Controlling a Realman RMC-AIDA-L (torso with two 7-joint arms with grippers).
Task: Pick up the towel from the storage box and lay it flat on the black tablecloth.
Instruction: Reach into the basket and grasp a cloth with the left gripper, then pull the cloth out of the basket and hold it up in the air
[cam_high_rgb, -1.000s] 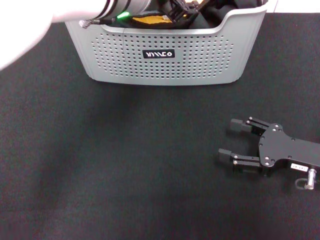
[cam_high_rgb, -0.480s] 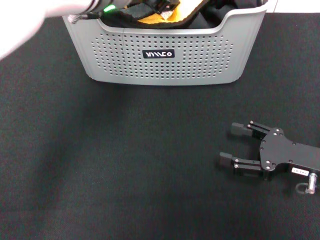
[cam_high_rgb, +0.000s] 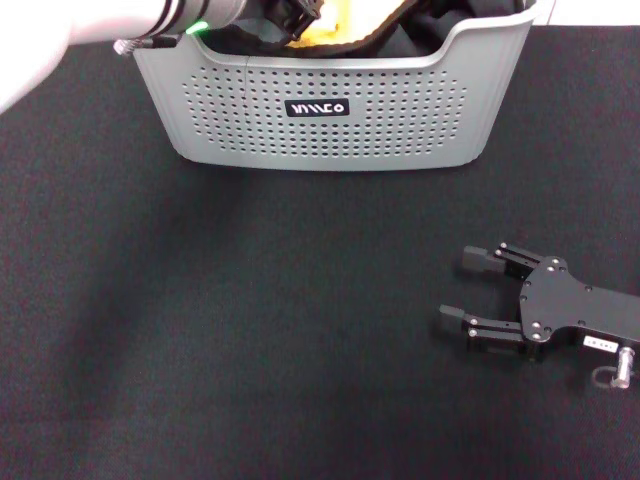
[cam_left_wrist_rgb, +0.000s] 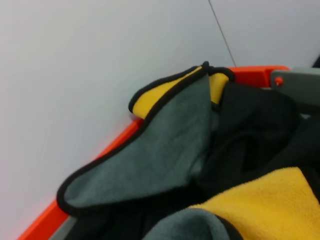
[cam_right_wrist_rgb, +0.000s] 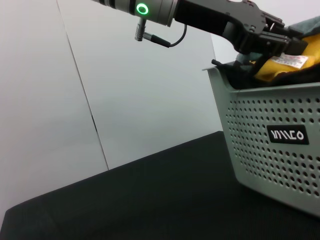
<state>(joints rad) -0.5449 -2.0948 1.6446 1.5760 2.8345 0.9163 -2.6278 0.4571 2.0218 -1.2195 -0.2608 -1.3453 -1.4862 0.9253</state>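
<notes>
Black clothes (cam_high_rgb: 432, 28) lie bunched inside the storage box (cam_high_rgb: 320, 140); in the left wrist view the same dark fabric (cam_left_wrist_rgb: 250, 135) forms loose, overlapping folds. Behind it runs an orange-red strip (cam_left_wrist_rgb: 116, 145), straight and narrow, set against a plain light wall (cam_left_wrist_rgb: 100, 50). A grey part (cam_left_wrist_rgb: 296, 84) with a small orange dot adjoins one end of the strip. In the right wrist view the wall (cam_right_wrist_rgb: 160, 95) consists of flat pale panels divided by a thin dark seam (cam_right_wrist_rgb: 82, 85).

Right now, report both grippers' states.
Left gripper: closing on the towel, over the storage box.
Right gripper: open, empty, parked above the black tablecloth.
</notes>
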